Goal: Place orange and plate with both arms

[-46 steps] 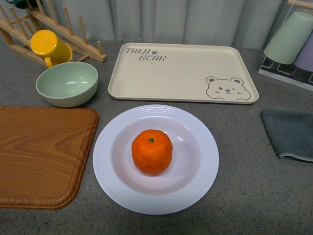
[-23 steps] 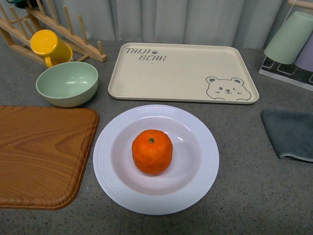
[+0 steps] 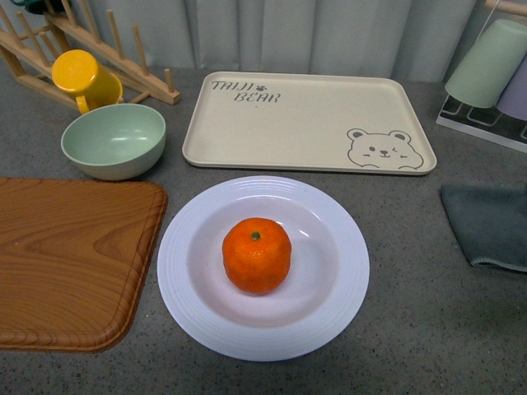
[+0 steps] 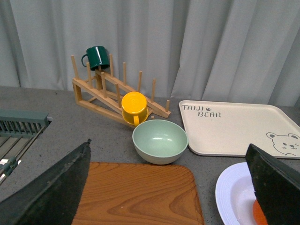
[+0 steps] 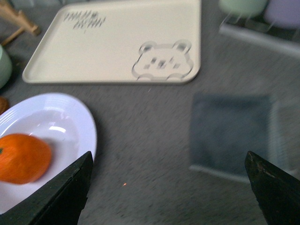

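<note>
Grey counter [image 3: 412, 329]: orange [image 3: 256, 255] on plate [image 3: 185, 300], left fingers [image 4: 51, 187], right fingers [image 5: 65, 192] wide apart

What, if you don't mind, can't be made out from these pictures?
- Orange: left wrist view shows only a sliver; the left jaws cover the rest.
- Plate: same view, cut off by the frame edge and those jaws.
- Tray lettering: right wrist view, too blurred to read.
- Grey cloth: right wrist view, blurred, texture unclear.
- Purple cup: front view, cut off by the frame edge.
- Arms: outside the front view.
</note>
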Available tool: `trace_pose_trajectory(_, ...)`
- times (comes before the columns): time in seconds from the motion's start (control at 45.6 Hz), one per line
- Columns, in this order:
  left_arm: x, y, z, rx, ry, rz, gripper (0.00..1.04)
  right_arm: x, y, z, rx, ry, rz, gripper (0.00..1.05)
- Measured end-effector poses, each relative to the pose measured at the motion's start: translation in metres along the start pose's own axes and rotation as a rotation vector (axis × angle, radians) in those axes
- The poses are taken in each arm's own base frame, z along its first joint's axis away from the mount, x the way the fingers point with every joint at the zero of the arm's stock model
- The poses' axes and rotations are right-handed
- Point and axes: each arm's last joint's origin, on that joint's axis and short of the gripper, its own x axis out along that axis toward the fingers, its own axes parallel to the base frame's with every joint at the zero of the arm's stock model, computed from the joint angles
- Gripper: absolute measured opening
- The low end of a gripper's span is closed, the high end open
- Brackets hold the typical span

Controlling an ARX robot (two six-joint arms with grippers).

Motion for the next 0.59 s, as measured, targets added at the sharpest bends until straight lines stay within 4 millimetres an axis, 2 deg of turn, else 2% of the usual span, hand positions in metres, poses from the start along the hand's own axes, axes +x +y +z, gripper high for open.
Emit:
trace_pose_trajectory(0.241, 0.0, 0.0, 0.0, 0.002, 0.0, 0.0, 0.98, 0.075, -0.008, -0.003, 0.365, 0.271, 0.252, 0.95)
trace_pose_trajectory(0.351, 0.0, 0.0, 0.0, 0.002, 0.0, 0.0, 0.98, 0.109, 0.005, -0.003, 0.494, 0.356, 0.408, 0.95)
trace_pose_trajectory(0.439, 0.0, 0.0, 0.0, 0.002, 0.0, 0.0, 0.98, 0.13, 0.017, -0.003, 0.549, 0.398, 0.451, 0.95)
trace_pose_trajectory(0.592, 0.0, 0.0, 0.0, 0.002, 0.0, 0.0, 0.98, 0.152, 0.029, -0.017, 0.581, 0.51, 0.459, 0.95)
